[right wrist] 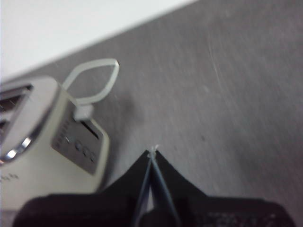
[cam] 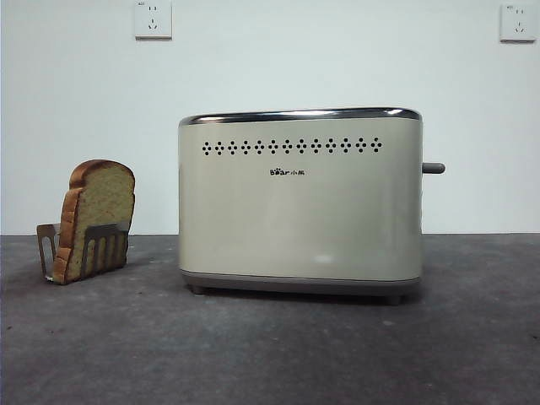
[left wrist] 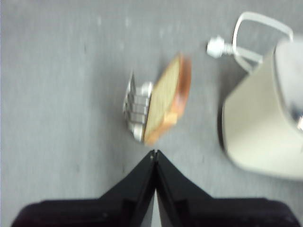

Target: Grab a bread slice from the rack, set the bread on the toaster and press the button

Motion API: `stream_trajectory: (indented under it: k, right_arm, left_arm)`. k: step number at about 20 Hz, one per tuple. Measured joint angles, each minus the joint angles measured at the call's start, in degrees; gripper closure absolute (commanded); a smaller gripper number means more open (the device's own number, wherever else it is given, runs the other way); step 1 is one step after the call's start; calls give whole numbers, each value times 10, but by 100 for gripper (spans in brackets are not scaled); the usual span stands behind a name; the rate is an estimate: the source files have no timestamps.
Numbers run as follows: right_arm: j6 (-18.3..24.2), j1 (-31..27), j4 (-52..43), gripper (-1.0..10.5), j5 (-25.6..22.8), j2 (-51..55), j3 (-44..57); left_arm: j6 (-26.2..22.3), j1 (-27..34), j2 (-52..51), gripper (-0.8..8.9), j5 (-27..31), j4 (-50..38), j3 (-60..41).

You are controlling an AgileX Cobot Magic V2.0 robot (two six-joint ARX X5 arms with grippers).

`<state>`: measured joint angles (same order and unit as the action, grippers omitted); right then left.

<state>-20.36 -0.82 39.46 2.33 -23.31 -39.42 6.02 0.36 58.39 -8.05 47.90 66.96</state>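
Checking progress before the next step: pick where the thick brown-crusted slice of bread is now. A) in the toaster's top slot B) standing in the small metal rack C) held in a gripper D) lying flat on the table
B: the slice of bread leans upright in the rack, beside the toaster.

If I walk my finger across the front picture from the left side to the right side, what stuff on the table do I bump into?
rack → slice of bread standing in it → toaster → button sticking out of the toaster's end.
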Motion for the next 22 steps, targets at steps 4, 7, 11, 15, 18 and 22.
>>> stream_trajectory:
  k: [4, 7, 11, 15, 18, 22]
  right_arm:
    - [7, 0, 73, 946, 0, -117, -75]
    - [9, 0, 103, 946, 1, -183, -121]
    - [40, 0, 118, 946, 90, -251, -178]
    - [63, 0, 117, 946, 189, -300, -206]
    - [65, 0, 120, 946, 213, -314, -207]
    - [65, 0, 121, 946, 216, -317, -207]
  left_arm:
    - [-24, 0, 73, 817, 0, 33, 100]
    - [-33, 0, 138, 816, -10, 105, 185]
    - [-48, 0, 249, 813, -18, 201, 307]
    - [-55, -9, 331, 679, -35, 214, 381]
    - [-60, -22, 380, 453, -42, 214, 399]
    - [-86, -45, 433, 301, -42, 209, 399]
